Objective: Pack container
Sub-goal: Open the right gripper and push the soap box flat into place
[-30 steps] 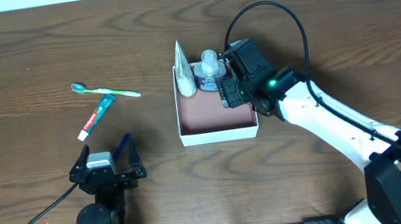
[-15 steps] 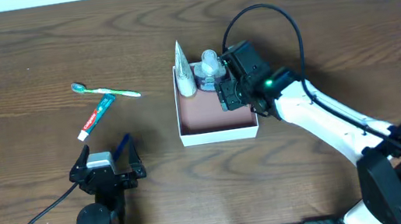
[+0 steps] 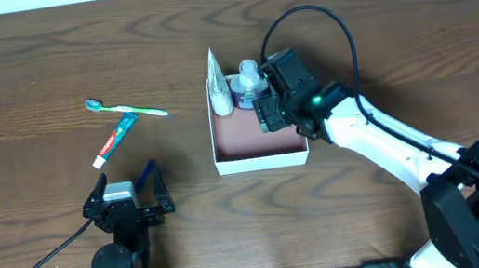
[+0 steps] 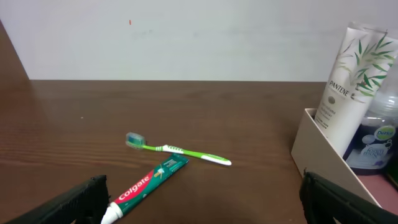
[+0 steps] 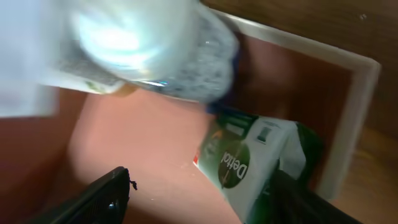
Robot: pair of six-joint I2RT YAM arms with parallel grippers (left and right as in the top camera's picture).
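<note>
Inside the container [image 3: 260, 160], right end effector [image 3: 265, 116] spread wide over the Dettol pack [image 5: 245, 165]; still lowering toward it, so next grasp it.

I see the container [image 3: 260, 160] near the middle of the table. It is a flat square box with white walls and a pinkish-brown floor. It sits level, open side up. A tall white tube [image 3: 219, 88] stands in its far left corner. A clear bottle [image 3: 249, 78] stands just beside the tube, along the far wall. A green packet [image 5: 249, 165] lies inside on the floor.
</note>
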